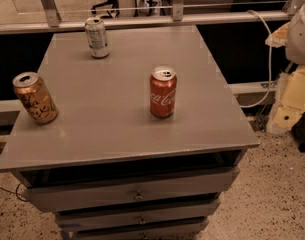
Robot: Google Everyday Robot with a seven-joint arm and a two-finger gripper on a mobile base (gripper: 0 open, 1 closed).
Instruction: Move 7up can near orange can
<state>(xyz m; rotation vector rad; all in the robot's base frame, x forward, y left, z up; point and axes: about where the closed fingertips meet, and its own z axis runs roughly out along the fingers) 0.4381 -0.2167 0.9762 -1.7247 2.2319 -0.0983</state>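
The 7up can, pale silver-white with green markings, stands upright at the back left of the grey cabinet top. The orange can, golden with dark cursive lettering, stands at the left edge nearer the front, leaning slightly in the view. The two cans are well apart, with bare top between them. My open right gripper is partly in view. Pale white and yellowish parts of it show at the right edge, off the side of the cabinet and far from both cans.
A red Coca-Cola can stands upright near the middle of the top. Drawers are below the front edge. A metal rail runs behind the cabinet. A white cable hangs at the right over speckled floor.
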